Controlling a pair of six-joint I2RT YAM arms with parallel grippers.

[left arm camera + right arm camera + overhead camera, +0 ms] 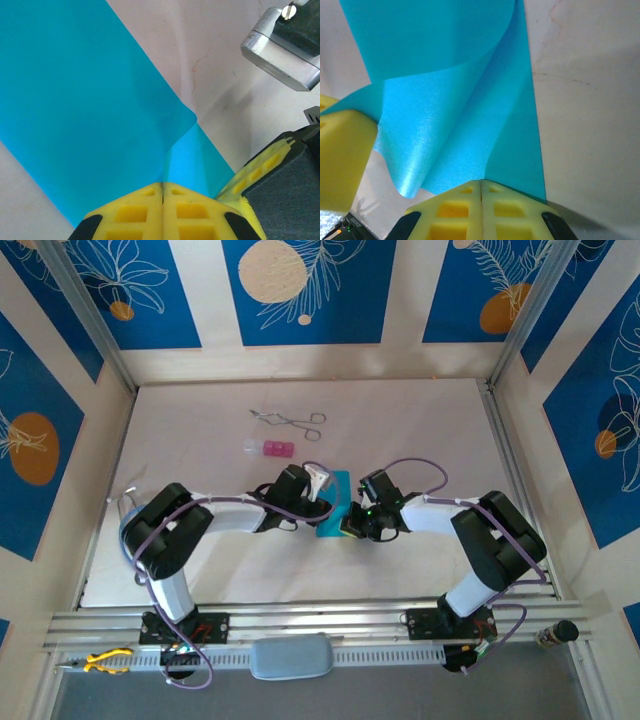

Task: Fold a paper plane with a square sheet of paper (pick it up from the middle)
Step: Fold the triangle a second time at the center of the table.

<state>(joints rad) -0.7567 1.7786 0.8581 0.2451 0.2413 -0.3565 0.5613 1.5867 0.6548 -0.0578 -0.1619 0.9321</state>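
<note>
Pinching one square sheet of paper (75, 100): left gripper (162, 187), right gripper (481, 183), both clamped.

The middle of the tabletop (440, 430) is crowded: the left pincer (162, 192) and right pincer (481, 187) sit just beside each other, both clamped on the square sheet of paper (336, 490), and their arms reach inward across the near half. Beyond them, left of centre, lie metal forceps (290, 420) and a small pink block (277, 449). The far right of the tabletop lies open up to the enclosure walls (600, 390).
</note>
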